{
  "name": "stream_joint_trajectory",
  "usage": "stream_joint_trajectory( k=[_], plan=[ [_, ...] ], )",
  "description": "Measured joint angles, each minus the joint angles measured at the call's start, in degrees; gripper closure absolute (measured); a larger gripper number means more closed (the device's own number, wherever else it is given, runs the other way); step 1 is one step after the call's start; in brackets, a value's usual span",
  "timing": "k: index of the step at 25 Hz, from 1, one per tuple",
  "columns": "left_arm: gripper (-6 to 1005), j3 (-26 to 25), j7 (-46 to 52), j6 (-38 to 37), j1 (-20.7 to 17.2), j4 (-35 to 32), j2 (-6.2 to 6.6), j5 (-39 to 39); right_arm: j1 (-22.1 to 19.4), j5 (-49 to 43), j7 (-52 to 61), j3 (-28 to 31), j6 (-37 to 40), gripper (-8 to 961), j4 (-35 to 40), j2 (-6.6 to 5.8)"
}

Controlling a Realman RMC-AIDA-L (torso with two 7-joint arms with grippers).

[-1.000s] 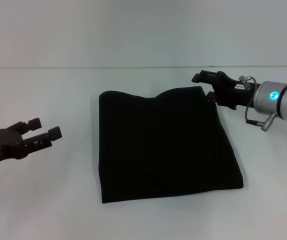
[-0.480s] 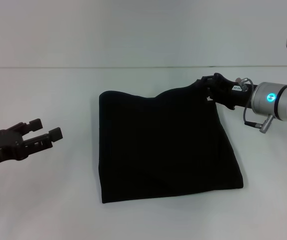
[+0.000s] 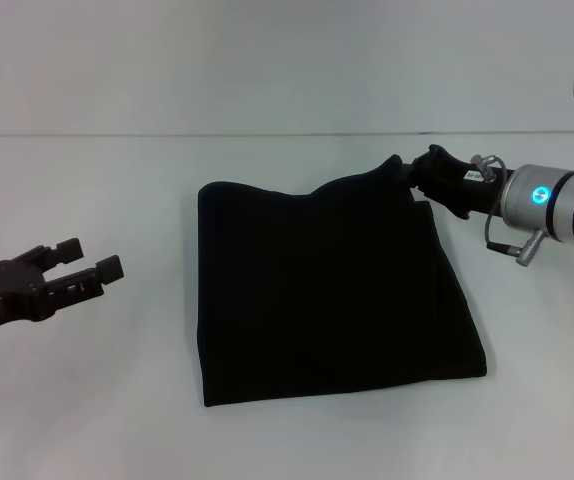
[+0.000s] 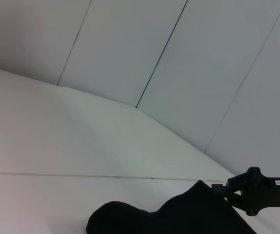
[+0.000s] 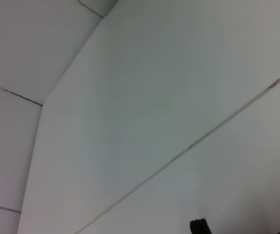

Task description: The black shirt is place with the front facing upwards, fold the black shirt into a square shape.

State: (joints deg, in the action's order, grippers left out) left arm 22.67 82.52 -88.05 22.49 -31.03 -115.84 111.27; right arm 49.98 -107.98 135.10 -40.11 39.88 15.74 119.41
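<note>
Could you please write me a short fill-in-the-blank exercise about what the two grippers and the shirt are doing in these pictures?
1. The right gripper is shut on the far right ____ of the black shirt.
2. The left gripper hovers apart from the shirt with its fingers ____.
3. The shirt lies on a ____ table.

Missing words: corner; open; white

Right claw point(image 3: 404, 167) pinching black shirt point(image 3: 327, 295) corner

You see the black shirt point(image 3: 327, 290) plain and unpatterned on a white worktop point(image 3: 87, 200); both grippers are black, the right gripper point(image 3: 407, 168) behind a silver wrist with a cyan light.
</note>
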Motion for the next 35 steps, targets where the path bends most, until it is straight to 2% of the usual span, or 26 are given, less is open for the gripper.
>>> stream_joint_trajectory(
  k=[7, 14, 28, 32, 35],
  plan=[
    [54, -0.04, -0.02, -0.08, 0.01, 0.0, -0.05, 0.0, -0.92, 2.15, -0.18, 0.1, 0.07, 918, 0.34, 0.03],
    [55, 0.0, -0.05, 0.08, 0.02, 0.0, -0.09, 0.0, -3.19, 7.31, -1.76, 0.14, 0.34, 906, 0.45, -0.28],
    [56, 0.0, 0.2, -0.62, 0.34, 0.1, -0.09, -0.02, -4.8, 7.53, -2.93, 0.03, -1.46, 882, 0.79, -0.86],
    [56, -0.34, 1.07, -1.22, 0.82, 0.19, -0.18, -0.42, -7.69, 9.74, -11.34, 0.14, 3.25, 876, 4.62, -0.9],
    [56, -0.62, 2.37, -1.36, 1.24, 0.27, -0.31, -1.19, -10.73, 15.03, -26.55, 0.17, 10.6, 870, 7.68, -0.59]
  ],
)
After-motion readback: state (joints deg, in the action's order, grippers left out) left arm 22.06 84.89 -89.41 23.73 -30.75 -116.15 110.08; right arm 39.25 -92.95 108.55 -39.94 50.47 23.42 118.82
